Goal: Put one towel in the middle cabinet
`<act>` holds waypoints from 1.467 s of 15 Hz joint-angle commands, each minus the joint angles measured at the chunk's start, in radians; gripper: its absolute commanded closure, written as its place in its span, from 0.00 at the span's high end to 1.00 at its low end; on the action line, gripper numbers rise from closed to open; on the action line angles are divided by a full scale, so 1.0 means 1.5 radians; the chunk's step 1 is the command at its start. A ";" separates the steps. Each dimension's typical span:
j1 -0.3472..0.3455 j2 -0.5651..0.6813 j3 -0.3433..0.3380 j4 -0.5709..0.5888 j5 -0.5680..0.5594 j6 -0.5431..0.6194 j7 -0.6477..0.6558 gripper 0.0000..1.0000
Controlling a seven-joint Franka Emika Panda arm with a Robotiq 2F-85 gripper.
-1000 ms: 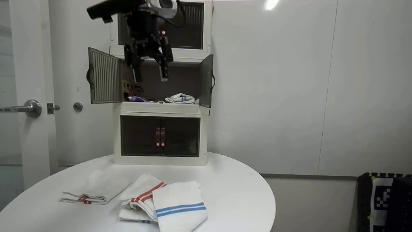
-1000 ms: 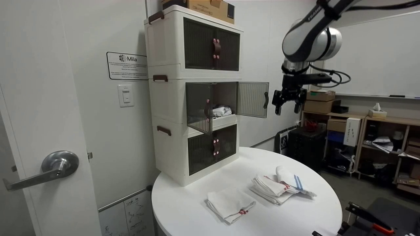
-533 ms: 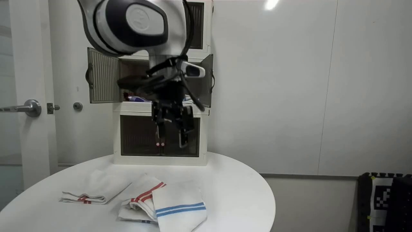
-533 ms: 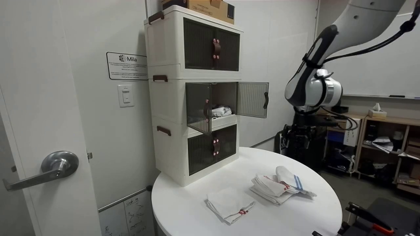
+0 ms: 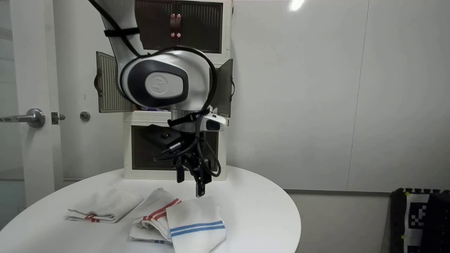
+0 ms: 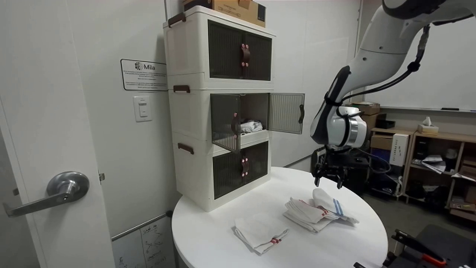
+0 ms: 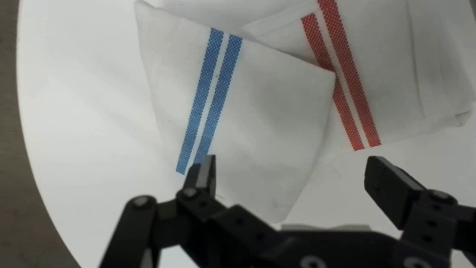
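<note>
Below my spread fingers (image 7: 396,193): blue-striped white towel (image 7: 249,115) | step, I judge: approach for grasp | next needs lowering, then pinching.

- White panelled wall (image 5: 299,105) with a thin dark seam; a bright white light streak (image 5: 297,4) high on it.
- White door (image 6: 41,111) with silver metal lever handle (image 6: 68,186), in both exterior views.
- White round table (image 6: 319,251), its curved edge visible in all three views.
- Black-framed white "Mila" sign (image 6: 144,76) above a white rectangular light switch (image 6: 142,109).
- Light-brown wooden open shelving (image 6: 455,137) below a large whiteboard (image 6: 446,74).
- Dark grey-brown floor (image 6: 405,214).
</note>
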 commanded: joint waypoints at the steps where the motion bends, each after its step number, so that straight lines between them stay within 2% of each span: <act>1: -0.009 0.076 -0.002 0.051 -0.028 0.038 0.043 1.00; 8: -0.016 0.160 -0.006 0.111 -0.066 0.035 0.071 1.00; 9: -0.042 0.175 -0.002 0.124 -0.071 0.037 0.050 1.00; 15: -0.105 0.214 0.023 0.162 -0.088 0.026 0.024 1.00; 19: -0.184 0.219 0.085 0.172 -0.081 -0.002 -0.032 1.00; 20: -0.207 0.219 0.104 0.173 -0.078 -0.010 -0.050 0.75; 21: -0.223 0.220 0.117 0.176 -0.076 -0.020 -0.065 0.73; 22: -0.237 0.220 0.128 0.178 -0.076 -0.028 -0.075 0.66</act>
